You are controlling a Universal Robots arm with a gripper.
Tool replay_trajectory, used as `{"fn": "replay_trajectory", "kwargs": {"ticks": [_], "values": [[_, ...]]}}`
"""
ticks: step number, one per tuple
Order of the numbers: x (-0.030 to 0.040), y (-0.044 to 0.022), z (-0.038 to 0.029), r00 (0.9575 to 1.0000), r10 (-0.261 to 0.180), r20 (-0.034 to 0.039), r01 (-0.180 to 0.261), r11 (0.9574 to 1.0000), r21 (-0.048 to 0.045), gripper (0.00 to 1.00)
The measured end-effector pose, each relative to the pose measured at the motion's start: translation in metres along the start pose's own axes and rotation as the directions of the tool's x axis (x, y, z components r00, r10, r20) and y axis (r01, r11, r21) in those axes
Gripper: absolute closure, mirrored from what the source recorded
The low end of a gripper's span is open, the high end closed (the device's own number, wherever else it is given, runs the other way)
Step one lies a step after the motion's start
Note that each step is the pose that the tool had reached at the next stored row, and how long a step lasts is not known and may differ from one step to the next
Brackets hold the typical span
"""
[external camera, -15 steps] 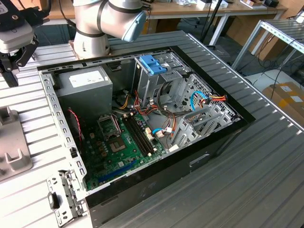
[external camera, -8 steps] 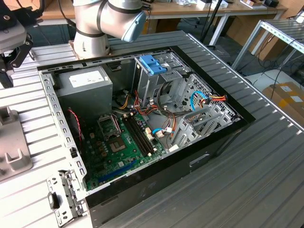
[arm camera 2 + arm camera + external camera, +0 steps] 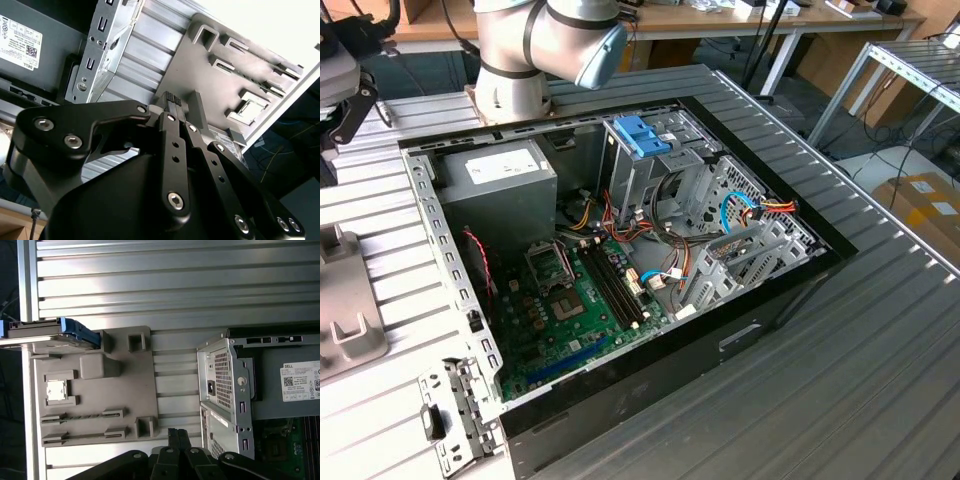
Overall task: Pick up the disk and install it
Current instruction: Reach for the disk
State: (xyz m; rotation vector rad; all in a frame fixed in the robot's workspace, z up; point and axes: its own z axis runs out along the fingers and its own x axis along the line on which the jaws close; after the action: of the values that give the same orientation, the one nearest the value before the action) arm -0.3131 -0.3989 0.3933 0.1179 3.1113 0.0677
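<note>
Aluminium ribbed tabletop (image 3: 175,280) with grey fixture tray (image 3: 130,390), disk (image 3: 35,329) at its edge, end effector (image 3: 172,98) closed, empty.

There is one open black-and-silver computer case (image 3: 420,200), and in it one green motherboard (image 3: 550,320), one large grey power-supply box with a white sticker (image 3: 495,185), one light-blue ribbed plastic latch (image 3: 632,135) and one looped blue cable (image 3: 732,205). One ribbed aluminium tabletop (image 3: 840,380) shows in the exterior view, along with one grey-and-pale-blue robot arm (image 3: 550,40). In the first wrist view there is one grey moulded plastic fixture plate (image 3: 120,390) and one flat silver-grey metal disk with a blue plastic bracket (image 3: 50,330), and in the second wrist view one black gripper (image 3: 172,99).
</note>
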Motion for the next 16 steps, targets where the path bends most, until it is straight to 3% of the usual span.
{"fn": "replay_trajectory", "kwargs": {"ticks": [16], "values": [[0.0215,-0.0016,-0.0003,1.0,0.0,0.0001,0.0,1.0,0.0,0.9]]}}
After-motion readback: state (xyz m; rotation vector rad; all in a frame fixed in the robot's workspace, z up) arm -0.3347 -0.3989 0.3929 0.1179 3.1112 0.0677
